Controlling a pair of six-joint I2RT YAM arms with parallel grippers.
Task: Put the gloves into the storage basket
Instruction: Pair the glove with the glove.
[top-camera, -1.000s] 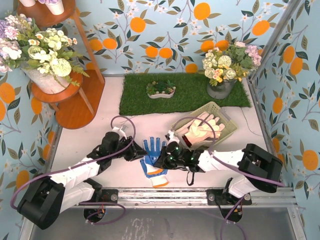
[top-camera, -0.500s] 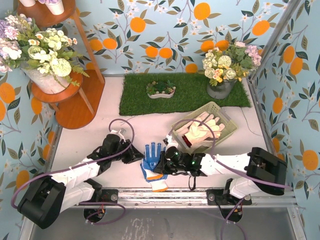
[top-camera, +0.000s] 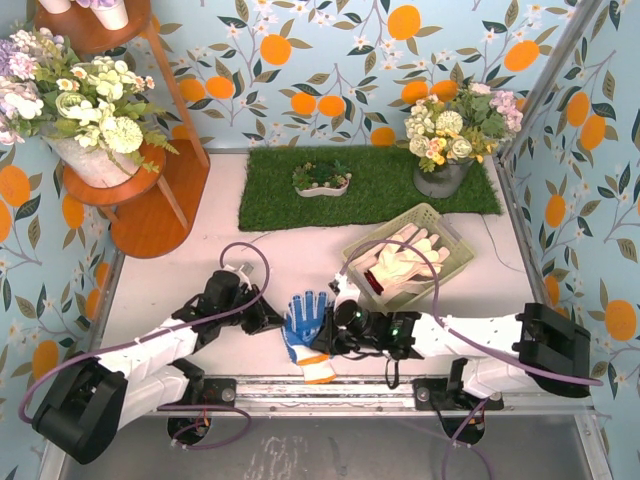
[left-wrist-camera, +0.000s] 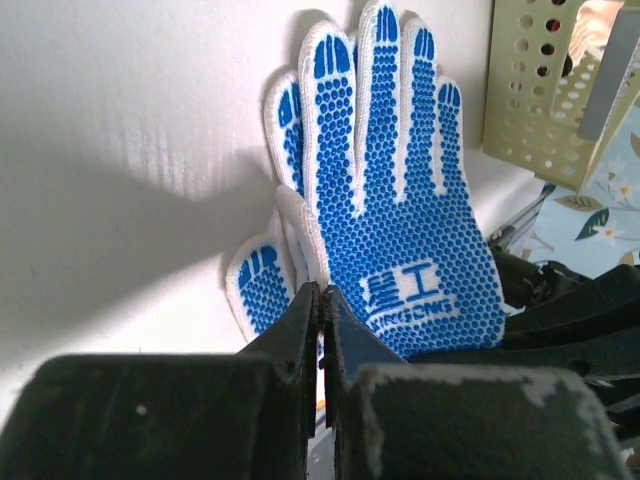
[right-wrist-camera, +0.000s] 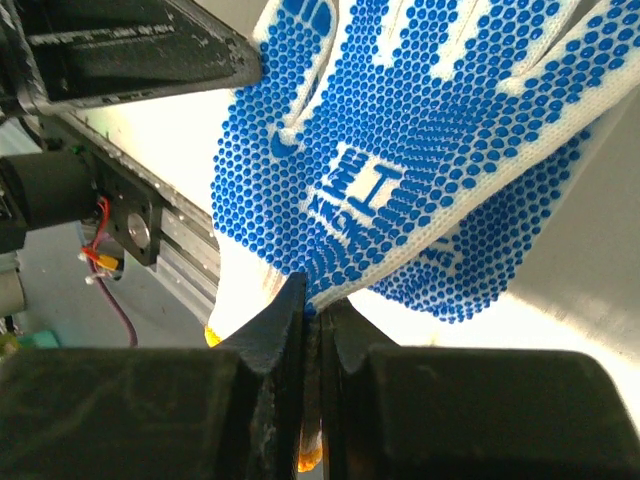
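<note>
A blue-and-white dotted glove (top-camera: 306, 322) with an orange cuff (top-camera: 319, 373) lies near the table's front edge, between both arms. In the left wrist view the glove (left-wrist-camera: 400, 230) is palm up, with a second layer of the same fabric showing under it. My left gripper (top-camera: 276, 322) (left-wrist-camera: 322, 298) is shut on its thumb-side edge. From the right, my right gripper (top-camera: 322, 340) (right-wrist-camera: 318, 308) is shut on the glove's (right-wrist-camera: 400, 170) white hem near the cuff. The pale green storage basket (top-camera: 452, 262) (left-wrist-camera: 525, 110) sits behind and to the right, with peach-tan gloves (top-camera: 400, 258) in it.
A grass mat (top-camera: 370, 190) at the back carries a white dish of plants (top-camera: 322, 180) and a flower pot (top-camera: 445, 150). A wooden stand with flowers (top-camera: 140, 190) occupies the left. The metal rail (top-camera: 330, 388) runs along the near edge.
My left gripper has closed onto the glove's edge. The right arm has drawn back toward the near edge, bringing the glove slightly closer.
</note>
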